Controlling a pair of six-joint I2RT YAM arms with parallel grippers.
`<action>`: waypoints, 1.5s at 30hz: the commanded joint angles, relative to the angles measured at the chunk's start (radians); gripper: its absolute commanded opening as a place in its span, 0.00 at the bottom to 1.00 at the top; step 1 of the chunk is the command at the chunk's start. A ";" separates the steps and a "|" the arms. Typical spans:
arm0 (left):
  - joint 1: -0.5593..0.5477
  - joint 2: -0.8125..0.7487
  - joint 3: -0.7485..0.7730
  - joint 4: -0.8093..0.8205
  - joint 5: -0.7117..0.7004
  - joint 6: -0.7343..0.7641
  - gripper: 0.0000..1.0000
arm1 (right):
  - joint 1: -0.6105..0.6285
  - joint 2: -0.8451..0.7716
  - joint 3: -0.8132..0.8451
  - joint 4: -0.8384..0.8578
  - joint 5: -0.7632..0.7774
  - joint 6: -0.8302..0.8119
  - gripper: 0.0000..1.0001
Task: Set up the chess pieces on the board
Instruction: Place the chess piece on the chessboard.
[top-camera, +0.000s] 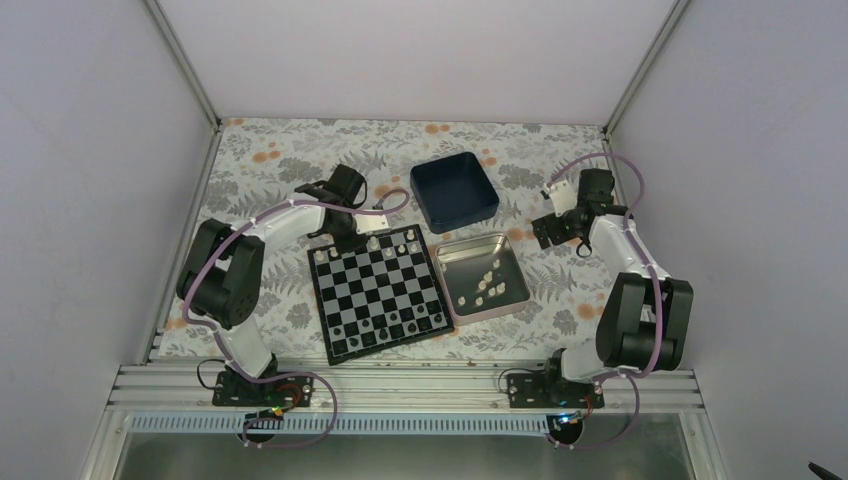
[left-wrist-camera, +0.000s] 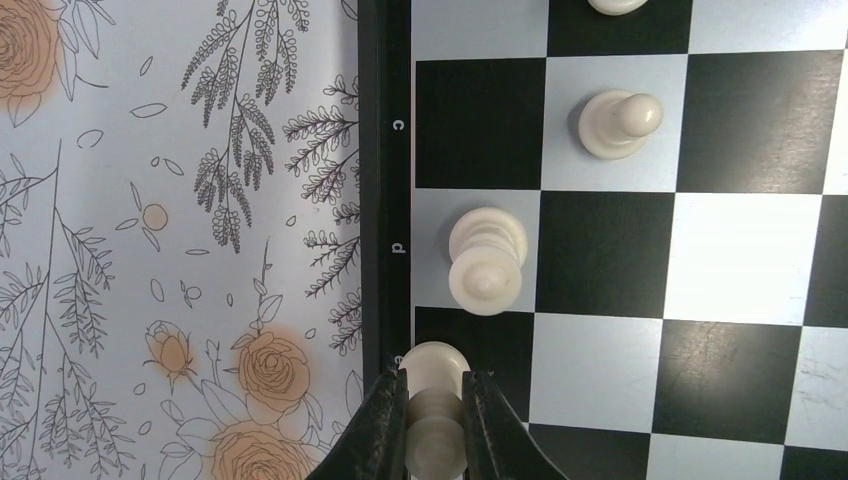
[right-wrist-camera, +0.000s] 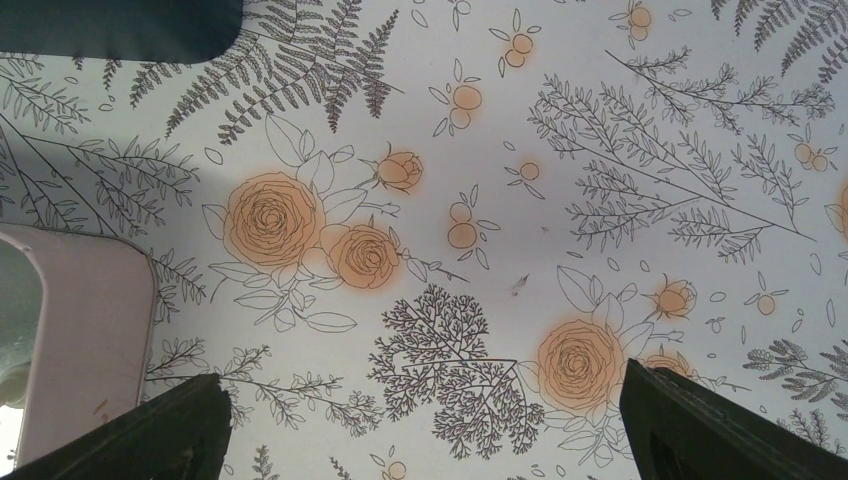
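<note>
The checkered board (top-camera: 372, 292) lies in the middle of the table. Cream-white pieces (top-camera: 388, 243) stand along its far edge. Several more cream pieces (top-camera: 484, 283) lie in the silver tin (top-camera: 512, 262). My left gripper (top-camera: 349, 233) is at the board's far edge. In the left wrist view it (left-wrist-camera: 437, 380) is shut on a cream piece (left-wrist-camera: 437, 362) that stands on the black edge square marked e. Another cream piece (left-wrist-camera: 487, 262) stands on square d, and a pawn (left-wrist-camera: 618, 122) stands beyond it. My right gripper (top-camera: 551, 230) (right-wrist-camera: 422, 375) is open and empty above the tablecloth, right of the tin.
A dark blue square box (top-camera: 453, 190) stands behind the tin. Small black pieces (top-camera: 388, 326) stand along the board's near rows. The tin's corner (right-wrist-camera: 85, 330) and the blue box's edge (right-wrist-camera: 120, 25) show at the left of the right wrist view. A flowered cloth (top-camera: 270, 160) covers the table.
</note>
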 joint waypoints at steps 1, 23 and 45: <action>0.009 0.015 -0.002 0.022 0.036 0.011 0.07 | -0.004 0.013 0.017 0.003 0.010 -0.004 1.00; 0.009 0.024 0.028 -0.040 0.066 0.027 0.07 | -0.005 0.023 0.014 0.003 0.011 -0.005 1.00; 0.008 0.036 0.039 -0.052 0.063 0.035 0.15 | -0.005 0.027 0.015 0.000 0.011 -0.006 1.00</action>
